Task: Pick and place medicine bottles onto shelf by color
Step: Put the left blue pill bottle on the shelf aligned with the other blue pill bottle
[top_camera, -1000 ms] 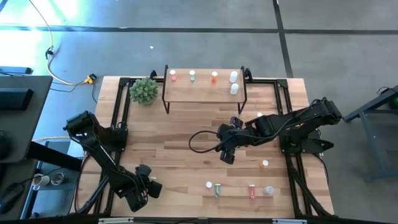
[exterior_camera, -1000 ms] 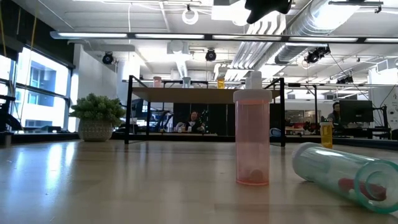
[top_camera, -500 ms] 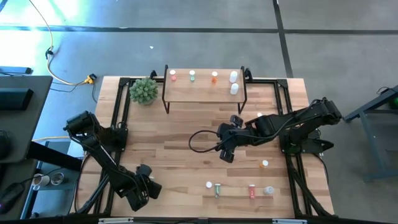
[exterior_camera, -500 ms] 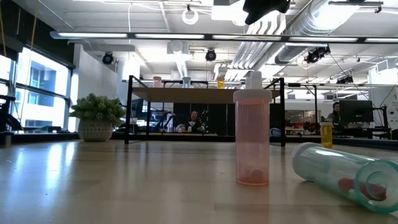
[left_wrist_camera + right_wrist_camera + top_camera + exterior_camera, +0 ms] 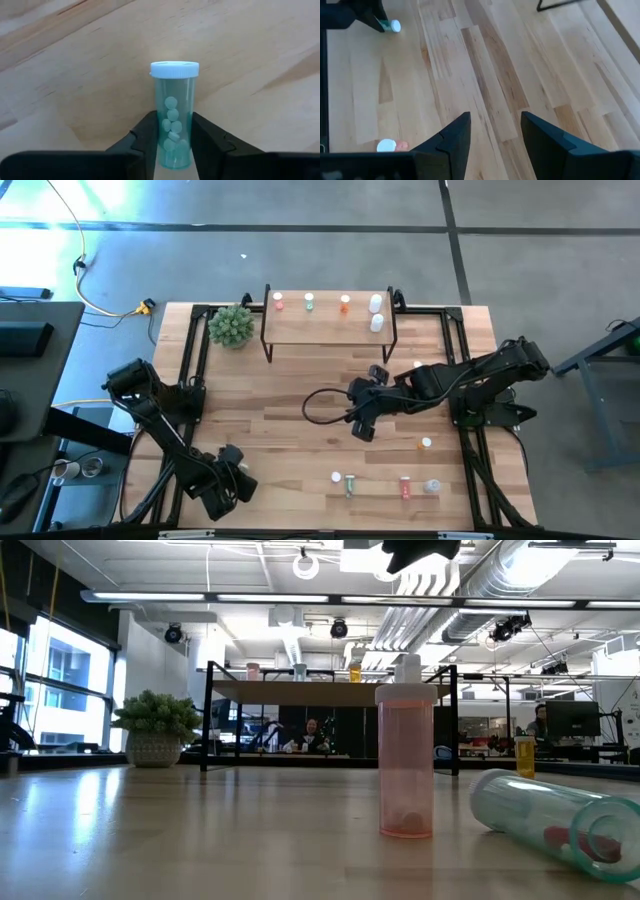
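Left gripper (image 5: 172,150) clamped on green bottle (image 5: 174,112) with white cap, near-left corner of table (image 5: 300,415). Right gripper (image 5: 492,132) mid-table, fingers apart, empty. Shelf (image 5: 328,320) at far edge carries five bottles; five more stand or lie from front middle to front right, and one farther back by the right arm.

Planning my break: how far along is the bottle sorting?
Done: five bottles stand on the shelf. In hand: the left pincer is shut on a green bottle near the table's front left. Left: five bottles from front middle to front right, among them the orange bottle, and one farther back at right. The right pincer hovers open mid-table.
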Robot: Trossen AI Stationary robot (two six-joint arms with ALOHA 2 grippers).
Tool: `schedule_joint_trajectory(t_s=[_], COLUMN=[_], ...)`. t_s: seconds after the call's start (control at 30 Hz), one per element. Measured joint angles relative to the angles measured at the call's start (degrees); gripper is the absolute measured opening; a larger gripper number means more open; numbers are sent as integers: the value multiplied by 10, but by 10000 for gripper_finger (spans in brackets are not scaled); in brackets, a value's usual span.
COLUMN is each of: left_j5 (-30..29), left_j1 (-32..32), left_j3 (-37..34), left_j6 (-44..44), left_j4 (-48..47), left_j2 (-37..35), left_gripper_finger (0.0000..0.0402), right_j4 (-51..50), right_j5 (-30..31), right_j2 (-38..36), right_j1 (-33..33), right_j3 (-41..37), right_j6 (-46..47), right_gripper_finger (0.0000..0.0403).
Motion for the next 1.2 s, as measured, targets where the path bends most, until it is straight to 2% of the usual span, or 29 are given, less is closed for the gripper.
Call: schedule_joint_trajectory(t_s=[0.23, 0.5, 0.7, 0.9, 1.07, 1.2], left_j5=[-104, -182, -182, -175, -106, -52], left_j1=[38, 130, 207, 296, 369, 418], left_j3=[-1, 0, 0, 0, 0, 0], left_j6=[70, 265, 463, 678, 837, 930], left_j4=[2, 10, 39, 107, 172, 208], left_j2=[-21, -88, -164, -242, -289, -306], left_gripper_finger=[96, 97, 97, 97, 97, 97], right_j4=[58, 105, 120, 144, 145, 146], right_j5=[-12, -75, -98, -111, -113, -113], right_j2=[0, 0, -1, -1, -1, -1], right_j1=[-28, -66, -88, -107, -119, -125], right_j3=[0, 0, 0, 1, 26, 56], right_j6=[-75, -153, -172, -196, -222, -261], right_gripper_finger=[165, 165, 165, 165, 165, 165])
